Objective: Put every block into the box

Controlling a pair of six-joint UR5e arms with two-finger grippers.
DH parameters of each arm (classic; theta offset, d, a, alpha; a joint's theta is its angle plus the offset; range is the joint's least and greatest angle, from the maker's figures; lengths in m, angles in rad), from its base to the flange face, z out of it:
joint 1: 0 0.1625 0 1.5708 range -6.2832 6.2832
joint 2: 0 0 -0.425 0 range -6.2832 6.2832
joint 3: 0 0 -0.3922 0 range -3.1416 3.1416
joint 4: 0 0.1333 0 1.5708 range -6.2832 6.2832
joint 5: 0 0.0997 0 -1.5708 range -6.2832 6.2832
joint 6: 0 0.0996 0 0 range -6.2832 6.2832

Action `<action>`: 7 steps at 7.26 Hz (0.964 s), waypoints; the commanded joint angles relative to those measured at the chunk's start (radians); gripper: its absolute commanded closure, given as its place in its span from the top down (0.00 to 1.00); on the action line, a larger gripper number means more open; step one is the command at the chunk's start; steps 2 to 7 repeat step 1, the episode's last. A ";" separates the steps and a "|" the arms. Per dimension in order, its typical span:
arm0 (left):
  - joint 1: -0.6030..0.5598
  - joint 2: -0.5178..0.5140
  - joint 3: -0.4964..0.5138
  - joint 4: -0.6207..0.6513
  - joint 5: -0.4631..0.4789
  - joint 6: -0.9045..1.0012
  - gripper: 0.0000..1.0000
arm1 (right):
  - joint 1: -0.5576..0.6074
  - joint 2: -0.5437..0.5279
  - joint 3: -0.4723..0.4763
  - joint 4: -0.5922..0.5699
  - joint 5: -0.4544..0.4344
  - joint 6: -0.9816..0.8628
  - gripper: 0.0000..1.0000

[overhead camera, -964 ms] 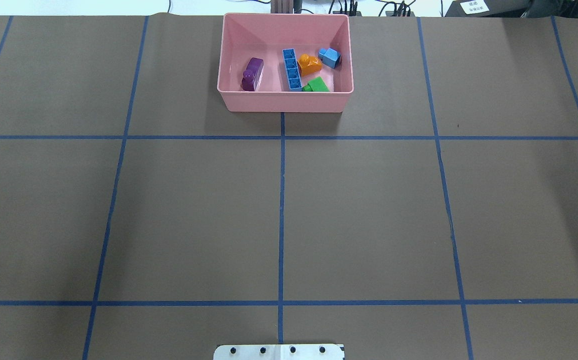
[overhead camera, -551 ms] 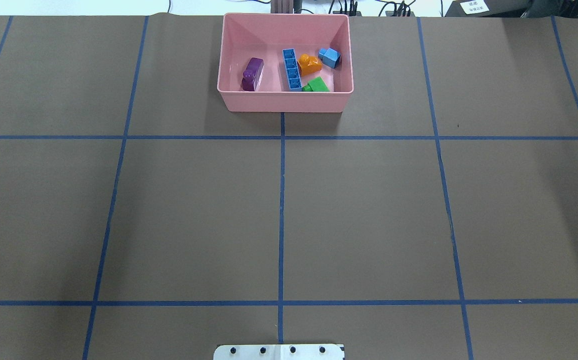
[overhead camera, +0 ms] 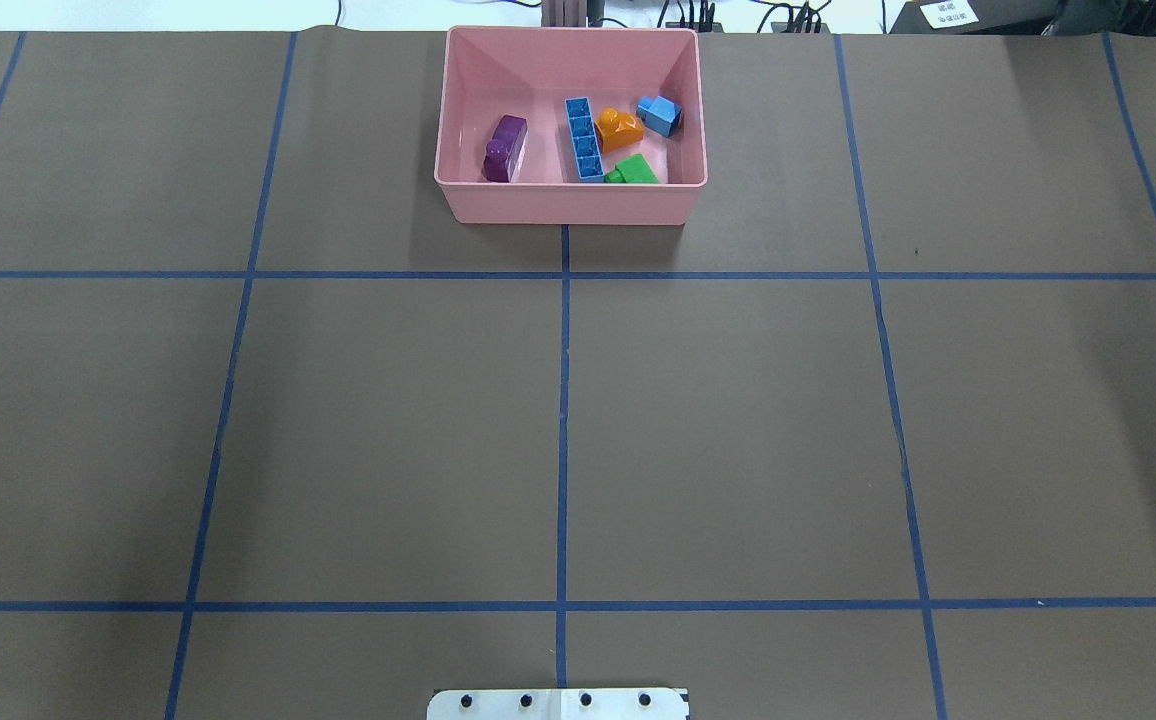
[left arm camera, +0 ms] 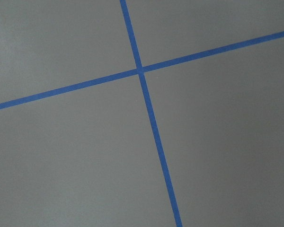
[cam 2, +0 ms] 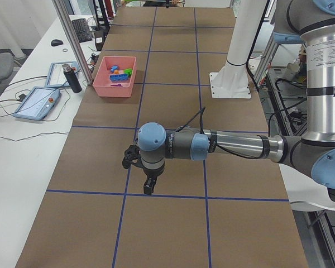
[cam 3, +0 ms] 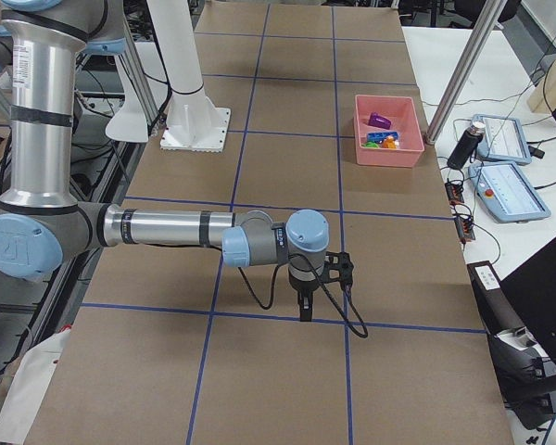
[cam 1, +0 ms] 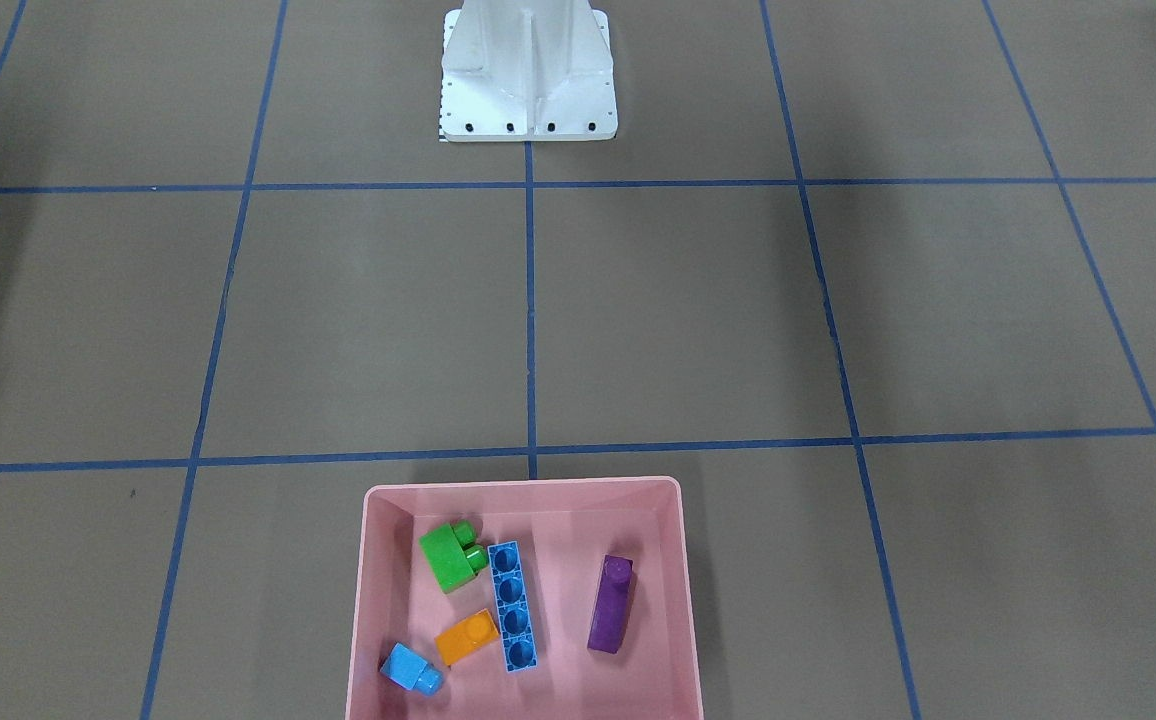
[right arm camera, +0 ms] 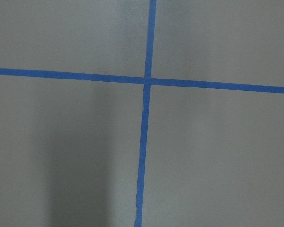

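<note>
The pink box [overhead camera: 568,205] stands at the table's far edge, in the middle. Inside it lie a purple sloped block [overhead camera: 504,148], a long blue block [overhead camera: 584,139], an orange block [overhead camera: 619,129], a small light-blue block [overhead camera: 659,115] and a green block [overhead camera: 632,171]. The front-facing view shows the same box [cam 1: 523,484] and blocks. My left gripper [cam 2: 149,187] shows only in the exterior left view, hanging high over the paper far from the box. My right gripper [cam 3: 304,311] shows only in the exterior right view, likewise far away. I cannot tell whether either is open or shut.
Brown paper with a blue tape grid covers the table. The white robot base [cam 1: 528,70] stands at the robot's edge. On a side bench beyond the box are a black bottle [cam 2: 72,78] and tablets [cam 2: 39,103]. Both wrist views show only tape crossings.
</note>
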 commanded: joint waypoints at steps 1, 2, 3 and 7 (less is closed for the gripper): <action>0.002 0.000 0.004 -0.001 0.000 -0.002 1.00 | 0.000 0.000 -0.001 0.000 0.000 -0.001 1.00; 0.002 0.000 0.004 -0.001 0.000 -0.002 1.00 | 0.000 0.000 -0.001 0.000 0.000 -0.001 1.00; 0.002 0.000 0.004 -0.001 0.000 -0.002 1.00 | 0.000 0.000 -0.001 0.000 0.000 -0.001 1.00; 0.002 0.000 0.004 -0.001 0.000 -0.002 1.00 | 0.000 0.000 -0.001 0.000 0.000 -0.001 1.00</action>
